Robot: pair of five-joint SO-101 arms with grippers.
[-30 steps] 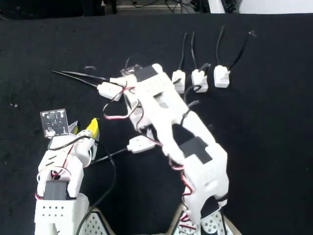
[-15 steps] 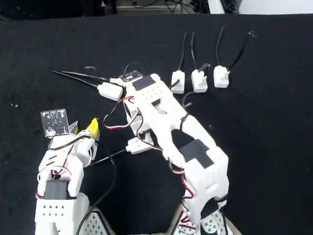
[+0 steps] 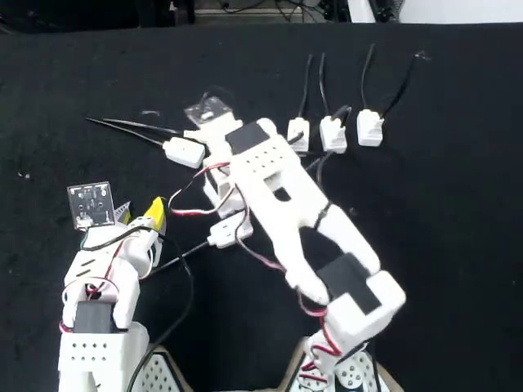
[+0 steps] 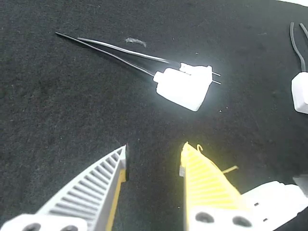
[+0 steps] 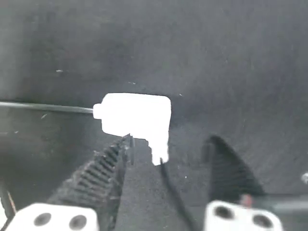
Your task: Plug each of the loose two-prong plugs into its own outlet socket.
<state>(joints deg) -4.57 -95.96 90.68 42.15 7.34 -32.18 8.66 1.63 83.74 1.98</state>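
Right wrist view: the right gripper (image 5: 168, 144) is hanging with fingers spread above the black table (image 5: 216, 57), a white plastic outlet socket (image 5: 137, 118) lying just off its fingertips. The left gripper (image 4: 154, 151) is likewise gaping, a white plug (image 4: 183, 86) lying ahead, apart.

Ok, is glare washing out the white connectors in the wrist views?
Right wrist view: yes, the connector is blown out to flat white, no surface detail. Left wrist view: the plug glares, but its two prongs read against the black cloth.
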